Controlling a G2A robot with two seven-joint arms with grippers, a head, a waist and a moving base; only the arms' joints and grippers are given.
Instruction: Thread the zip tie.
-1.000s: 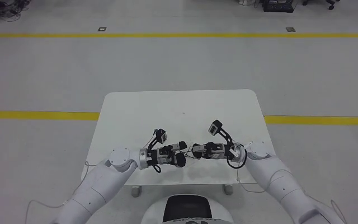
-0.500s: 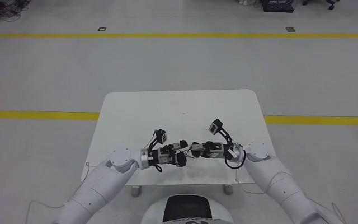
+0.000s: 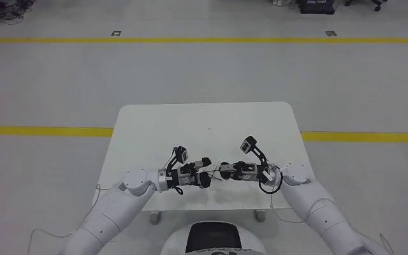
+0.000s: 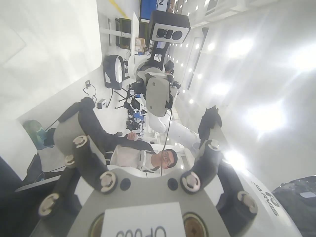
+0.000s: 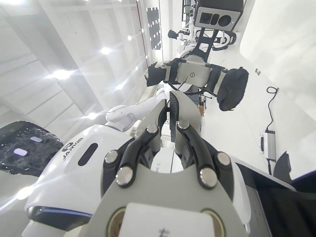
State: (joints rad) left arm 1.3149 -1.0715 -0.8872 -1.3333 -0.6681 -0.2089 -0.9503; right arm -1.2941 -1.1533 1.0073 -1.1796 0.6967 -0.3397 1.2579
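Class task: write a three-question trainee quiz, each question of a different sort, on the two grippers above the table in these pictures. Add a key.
1. True or false: the left gripper is open.
2. Pick one. The two grippers face each other above: A, the half of the table nearer the robot; B, its far edge; C, the floor.
3. Fill in: the right gripper is ____ (open or shut).
Key: 1 true; 2 A; 3 shut.

White table [image 3: 191,121], black zip tie [image 3: 215,172] (yellow lines [image 3: 204,40] cross the grey floor [image 3: 204,76]).
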